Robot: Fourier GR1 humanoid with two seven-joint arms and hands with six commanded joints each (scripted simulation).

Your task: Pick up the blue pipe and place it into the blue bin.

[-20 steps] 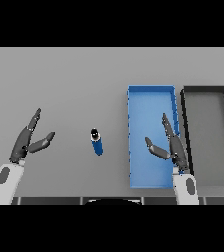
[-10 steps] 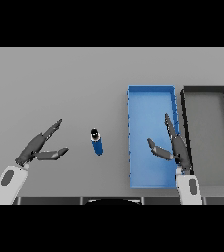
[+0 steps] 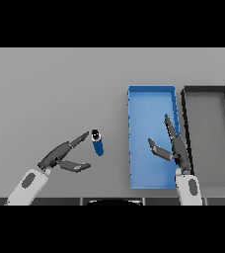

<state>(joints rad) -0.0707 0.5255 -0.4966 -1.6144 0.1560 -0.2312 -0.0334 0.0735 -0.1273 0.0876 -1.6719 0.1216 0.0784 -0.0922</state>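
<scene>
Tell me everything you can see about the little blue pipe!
The blue pipe is a short, smooth blue tube with a dark cap or opening at its far end. It sits on the grey table, left of the blue bin. The left hand, fingers straight, reaches toward it, fingertips right beside its dark end. Nothing grips it.

Pipe [image 3: 98,144] on table [image 3: 50,89], left of bin [image 3: 151,96], tray [image 3: 207,91] right of bin
</scene>
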